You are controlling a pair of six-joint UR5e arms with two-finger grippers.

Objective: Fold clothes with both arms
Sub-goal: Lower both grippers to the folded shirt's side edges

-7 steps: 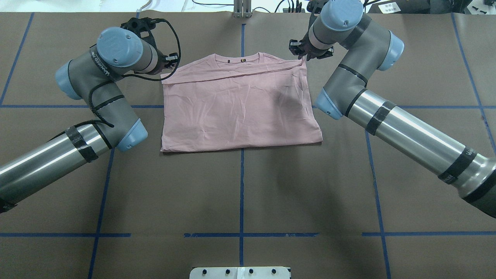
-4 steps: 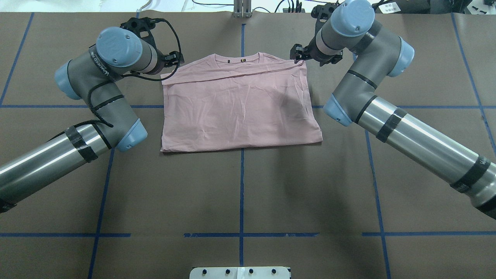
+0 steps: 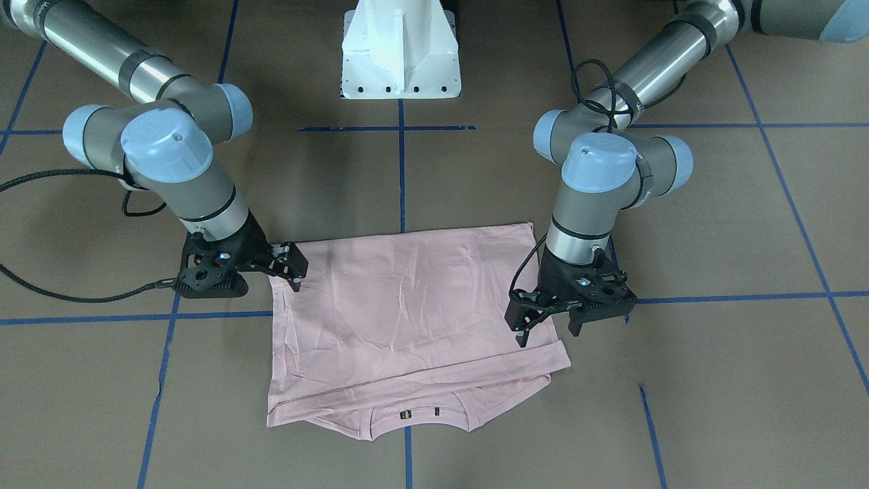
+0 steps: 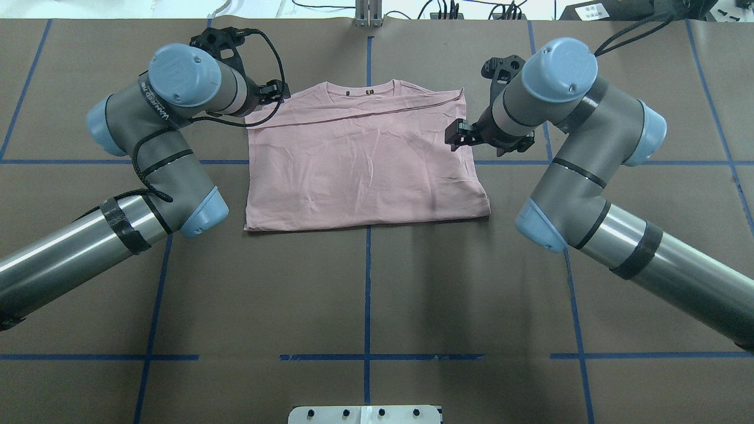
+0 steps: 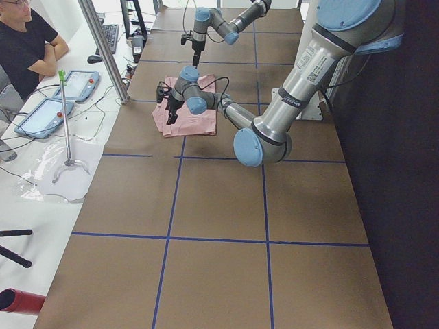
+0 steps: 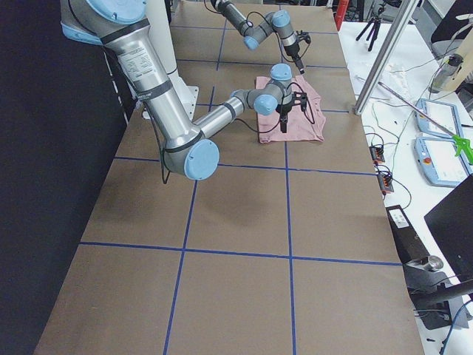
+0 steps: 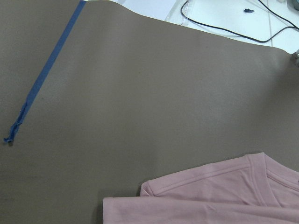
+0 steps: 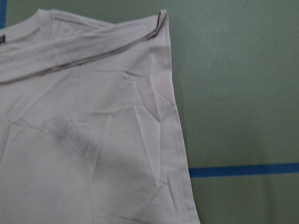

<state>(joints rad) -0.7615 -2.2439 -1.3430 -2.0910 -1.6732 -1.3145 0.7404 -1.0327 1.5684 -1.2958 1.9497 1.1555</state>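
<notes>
- The pink T-shirt (image 4: 365, 171) lies flat on the table (image 4: 365, 282), folded into a rough rectangle. In the overhead view it sits toward 12 o'clock from the table's middle, right across a crossing of the blue tape (image 4: 367, 294).
- Its collar (image 4: 362, 88) faces 12 o'clock, away from the robot. A folded-over layer runs across just below the collar.
- The left fingers (image 3: 520, 329) are near the shirt's 10 o'clock corner in the overhead view. From the front camera we see them spread wide with nothing between them, pointing down over the shirt's side edge. We can't tell if a tip touches the cloth.
- The right fingers (image 4: 458, 133) hang at the shirt's 3 o'clock edge in the overhead view. They look spread apart too and have hold of nothing; the cloth lies flat under them.
- The left wrist view is mostly brown table, with a shirt corner down at 5 o'clock.
- In the right wrist view the shirt fills the 9 o'clock side, with a strip of tape at 4 o'clock.
- The white base (image 3: 400, 54) sits at 12 o'clock in the front view.
- In the left side view, a person (image 5: 27, 41) sits beside the table at 10 o'clock.
</notes>
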